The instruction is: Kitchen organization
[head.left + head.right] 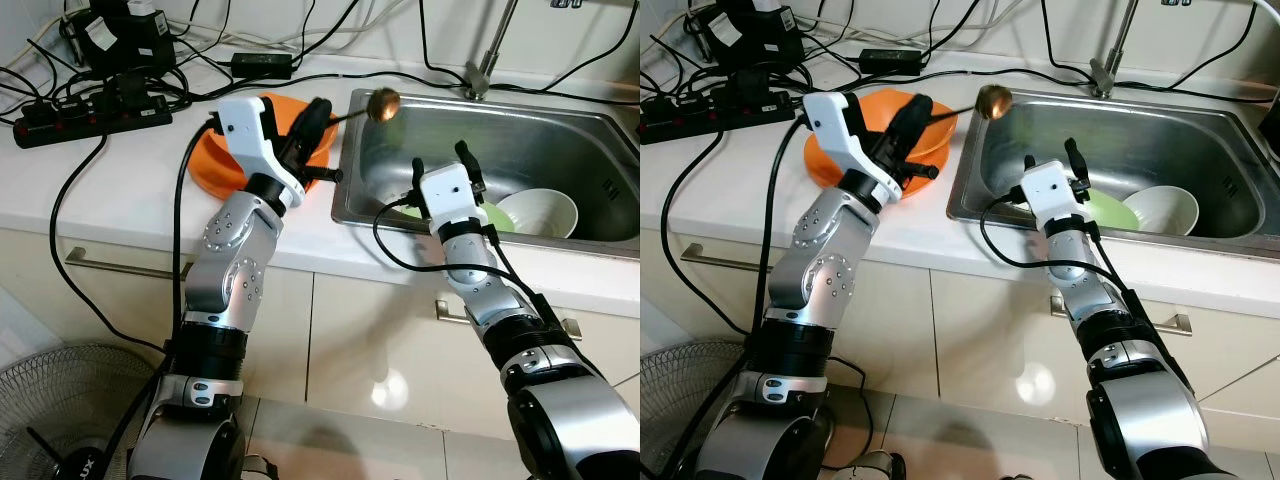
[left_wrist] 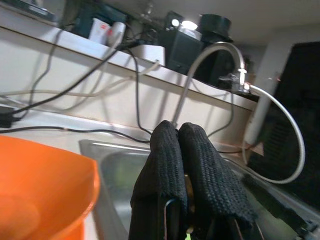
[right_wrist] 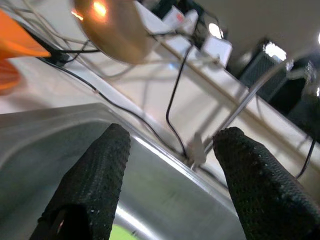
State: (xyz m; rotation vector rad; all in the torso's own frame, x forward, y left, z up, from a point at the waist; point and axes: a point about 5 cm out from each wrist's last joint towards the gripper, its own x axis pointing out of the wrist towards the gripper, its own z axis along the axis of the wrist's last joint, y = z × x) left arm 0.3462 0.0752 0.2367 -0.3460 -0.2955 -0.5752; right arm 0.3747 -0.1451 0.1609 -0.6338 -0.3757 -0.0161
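Holding a ladle (image 1: pixel 383 102) by its handle, we are pinching it in our left gripper (image 1: pixel 312 118), fingers pressed together around the thin stem, above the orange bowl (image 1: pixel 222 165) on the counter (image 1: pixel 120 190). Its brass-coloured cup is hanging over the far-left corner of the sink (image 1: pixel 600 130). Our right gripper (image 1: pixel 440 165) is hovering above the basin with its fingers spread wide and gripping nothing, just beside the green plate (image 1: pixel 497 217) and white bowl (image 1: pixel 540 212). To do this well, we are judging that the ladle should travel level and slowly, clear of the sink rim, keeping the pinch firm so the long handle does not swivel, and away from the cables (image 1: pixel 90 170) behind.
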